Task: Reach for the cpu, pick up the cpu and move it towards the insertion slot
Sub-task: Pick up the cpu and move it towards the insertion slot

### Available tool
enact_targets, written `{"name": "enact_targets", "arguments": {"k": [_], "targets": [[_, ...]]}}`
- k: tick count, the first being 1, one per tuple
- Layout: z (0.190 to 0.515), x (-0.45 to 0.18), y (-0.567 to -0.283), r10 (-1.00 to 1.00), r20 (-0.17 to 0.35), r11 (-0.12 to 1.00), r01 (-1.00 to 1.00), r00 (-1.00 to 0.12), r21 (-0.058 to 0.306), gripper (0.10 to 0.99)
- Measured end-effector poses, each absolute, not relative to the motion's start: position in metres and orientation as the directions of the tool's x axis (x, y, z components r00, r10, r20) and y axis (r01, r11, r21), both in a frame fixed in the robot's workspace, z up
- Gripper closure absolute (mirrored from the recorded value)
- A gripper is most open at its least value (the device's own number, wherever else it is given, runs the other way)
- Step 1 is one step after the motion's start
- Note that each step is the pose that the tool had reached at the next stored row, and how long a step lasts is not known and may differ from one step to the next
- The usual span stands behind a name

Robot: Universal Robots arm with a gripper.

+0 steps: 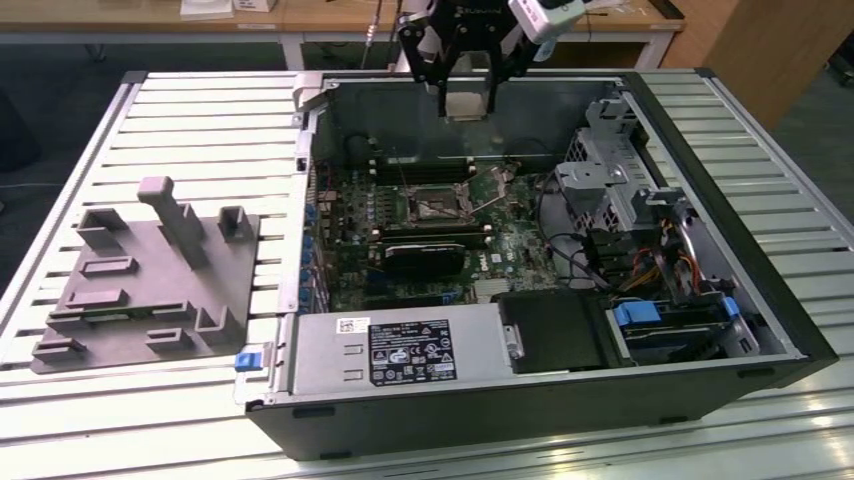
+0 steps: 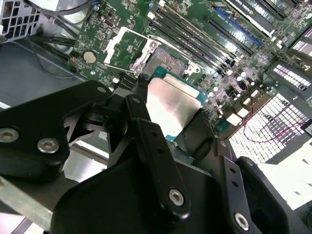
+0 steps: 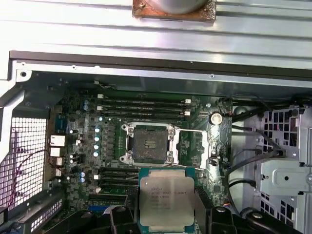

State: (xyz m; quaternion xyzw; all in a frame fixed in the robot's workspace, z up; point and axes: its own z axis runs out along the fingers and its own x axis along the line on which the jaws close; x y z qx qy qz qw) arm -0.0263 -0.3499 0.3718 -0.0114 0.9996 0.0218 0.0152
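In the exterior view, the black end effector (image 1: 461, 95) hangs above the open grey computer case (image 1: 534, 400) on the slatted metal bench (image 1: 200, 120), clamped on the small flat silvery cpu (image 1: 463, 104). In the second wrist view, keep that cpu (image 2: 170, 109) level. In the first wrist view, the dark-framed square insertion slot (image 3: 149, 143) lies just beyond the cpu (image 3: 165, 202); square their edges.
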Motion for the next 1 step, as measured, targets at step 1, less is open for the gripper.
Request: {"name": "enact_targets", "arguments": {"k": [1], "targets": [[0.3718, -0.0263, -0.3499, -0.022, -0.031, 0.999, -0.023, -0.999, 0.043, 0.545]]}}
